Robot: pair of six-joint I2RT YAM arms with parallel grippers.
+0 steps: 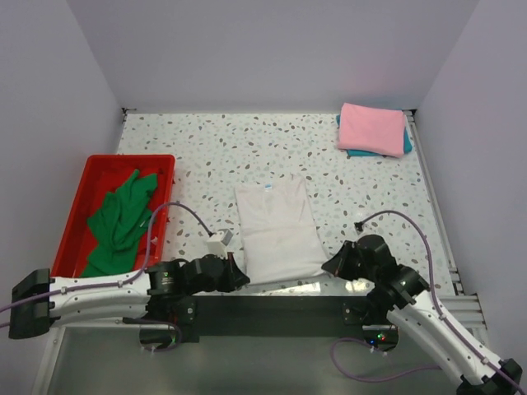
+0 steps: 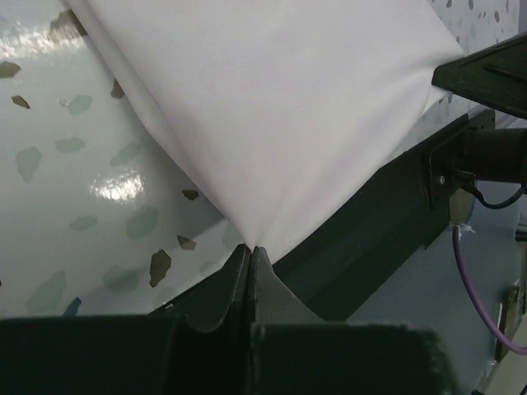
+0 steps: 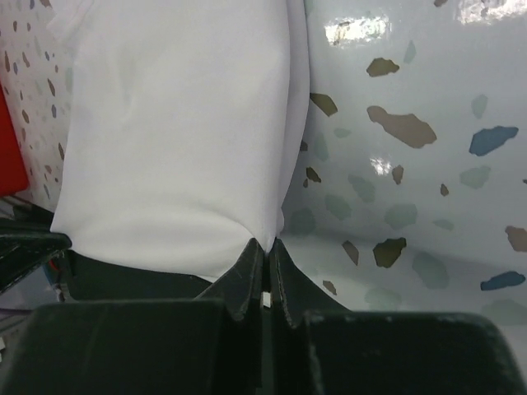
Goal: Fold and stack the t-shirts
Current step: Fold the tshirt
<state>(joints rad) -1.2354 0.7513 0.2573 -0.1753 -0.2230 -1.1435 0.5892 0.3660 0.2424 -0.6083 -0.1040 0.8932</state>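
Observation:
A white t-shirt [image 1: 278, 228] lies folded lengthwise in the middle of the speckled table, its neck label at the far end. My left gripper [image 1: 240, 275] is shut on its near left corner [image 2: 251, 239]. My right gripper [image 1: 329, 265] is shut on its near right corner [image 3: 265, 237]. A folded pink t-shirt [image 1: 370, 128] sits on a folded teal t-shirt [image 1: 406, 141] at the far right. A crumpled green t-shirt [image 1: 122, 220] lies in the red tray.
The red plastic tray [image 1: 89, 185] stands at the left side of the table. The table's near edge [image 1: 288, 290] with a dark rail runs just under the white shirt's hem. Walls enclose the far side and both sides.

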